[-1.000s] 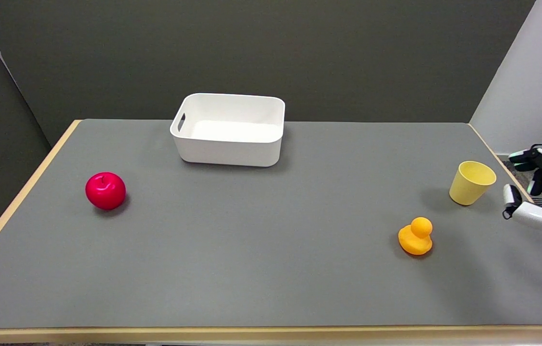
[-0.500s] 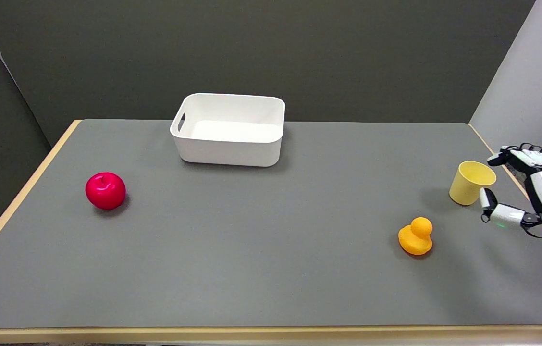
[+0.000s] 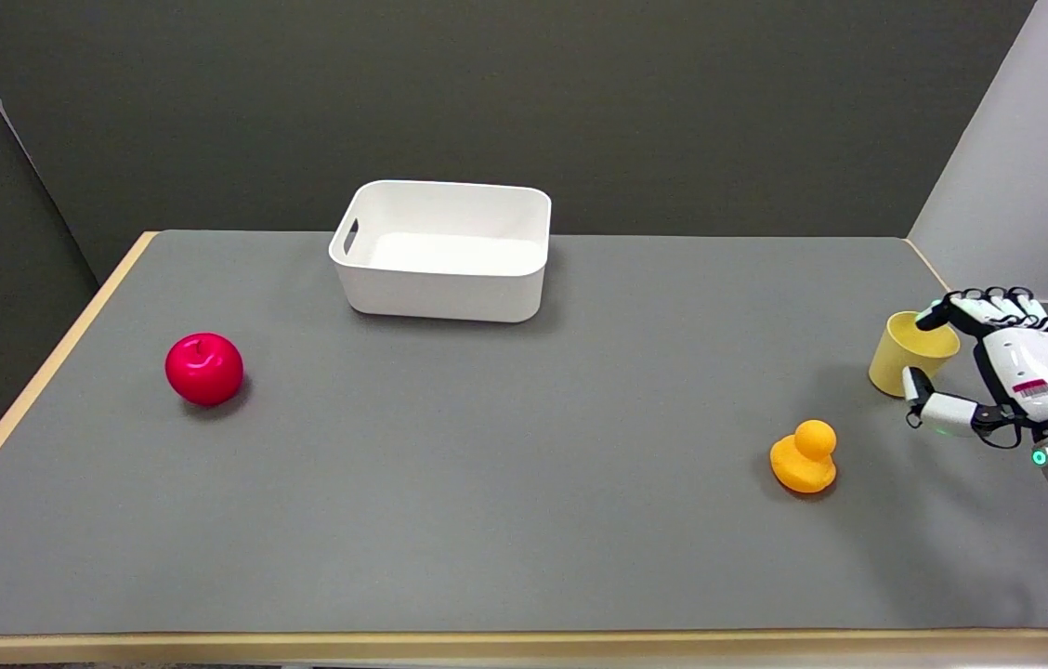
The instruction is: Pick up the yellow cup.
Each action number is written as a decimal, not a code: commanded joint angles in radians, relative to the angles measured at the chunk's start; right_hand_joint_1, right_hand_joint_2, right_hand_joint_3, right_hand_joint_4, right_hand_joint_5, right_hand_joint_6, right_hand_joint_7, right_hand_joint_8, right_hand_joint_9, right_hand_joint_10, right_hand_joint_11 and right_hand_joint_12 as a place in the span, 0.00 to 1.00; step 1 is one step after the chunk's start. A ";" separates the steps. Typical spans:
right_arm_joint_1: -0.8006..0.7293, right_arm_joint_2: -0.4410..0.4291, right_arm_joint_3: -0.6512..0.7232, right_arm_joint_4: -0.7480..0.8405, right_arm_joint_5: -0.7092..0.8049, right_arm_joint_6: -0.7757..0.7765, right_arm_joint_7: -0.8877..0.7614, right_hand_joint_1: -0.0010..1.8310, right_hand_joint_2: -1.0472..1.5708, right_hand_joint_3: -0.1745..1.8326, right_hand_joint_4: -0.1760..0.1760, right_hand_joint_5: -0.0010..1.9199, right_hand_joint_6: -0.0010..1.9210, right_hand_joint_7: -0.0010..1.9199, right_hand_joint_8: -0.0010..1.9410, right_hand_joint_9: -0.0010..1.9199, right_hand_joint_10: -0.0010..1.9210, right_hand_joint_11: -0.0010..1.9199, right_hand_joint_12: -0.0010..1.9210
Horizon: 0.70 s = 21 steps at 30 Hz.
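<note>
**Yellow cup bracketed by right hand, grip not yet closed**

Yellow cup [image 3: 907, 358] stands upright near the table's [image 3: 487, 483] right edge, mouth up, leaning slightly in this view. Right hand [image 3: 1007, 372] sits just beside it on the right, reaching in from lower right. Fingers [image 3: 984, 307] arch over the rim's far-right side; thumb [image 3: 928, 401] lies low by the cup's near-right wall. Hand is spread wide w/ nothing held; whether any fingertip already touches the rim or wall is too close to tell.

Key relation: cup lies to picture-left of the palm, inside the gap btw fingers and thumb, long axis vertical. Palm faces the cup's side, so closing should be a side wrap around the wall, not a top pinch. Judgement: step in hand is the final approach/pre-grasp. Next likely needs a small push further left, then fingers closing. Risk: the cup looks light, and a thumb nudge could tip or slide it.

Elsewhere: orange duck [image 3: 804, 456] near, left and toward the near side of the cup, apart from it. White bin [image 3: 443, 251] and red apple [image 3: 203, 368] well apart, no obstacle.
</note>
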<state>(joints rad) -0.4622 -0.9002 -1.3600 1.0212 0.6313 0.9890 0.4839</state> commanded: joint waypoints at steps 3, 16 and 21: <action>0.082 0.016 -0.013 -0.083 -0.006 -0.037 -0.013 0.48 0.68 0.55 0.36 0.23 0.51 0.23 0.27 0.14 0.44 0.03 0.62; 0.085 0.014 -0.002 -0.096 0.012 -0.028 -0.016 0.44 0.68 0.58 0.41 0.22 0.49 0.16 0.24 0.11 0.40 0.01 0.58; 0.087 0.011 -0.013 -0.120 0.041 -0.028 -0.013 0.44 0.67 0.59 0.38 0.19 0.44 0.12 0.21 0.07 0.37 0.00 0.57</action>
<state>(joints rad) -0.3928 -0.8869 -1.3698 0.9522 0.6299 0.9690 0.4706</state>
